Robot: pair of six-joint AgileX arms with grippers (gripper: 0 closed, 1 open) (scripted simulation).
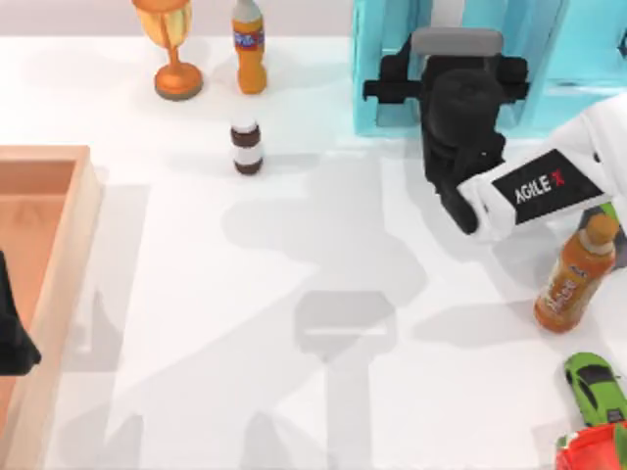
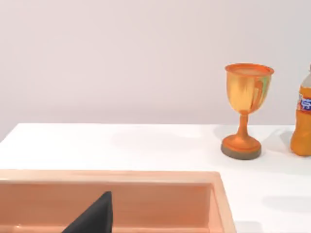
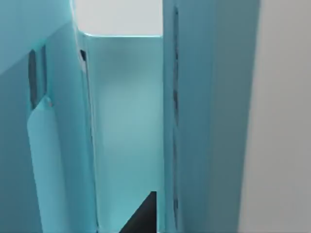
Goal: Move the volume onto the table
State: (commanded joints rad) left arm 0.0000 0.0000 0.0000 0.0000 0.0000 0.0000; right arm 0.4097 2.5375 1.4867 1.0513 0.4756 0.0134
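Right wrist view: upright teal panels inside the shelf (image 3: 126,121); cannot tell which of them, if any, is the volume. Right gripper (image 1: 456,69) is at the shelf's opening at the table's (image 1: 294,392) far right, grip state can't tell. Left gripper (image 1: 10,338) sits over the wooden tray (image 1: 59,255) at the left edge, grip can't tell. Goblet (image 1: 174,44) and orange bottle (image 1: 249,47) stand at the back.

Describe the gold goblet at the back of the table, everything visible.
The goblet looks like shiny orange-gold metal with greenish streaks on its wide open bowl. A slim stem runs down to a round foot with a darker rim. It stands upright on the white table, near the back edge, beside an orange drink bottle without touching it.
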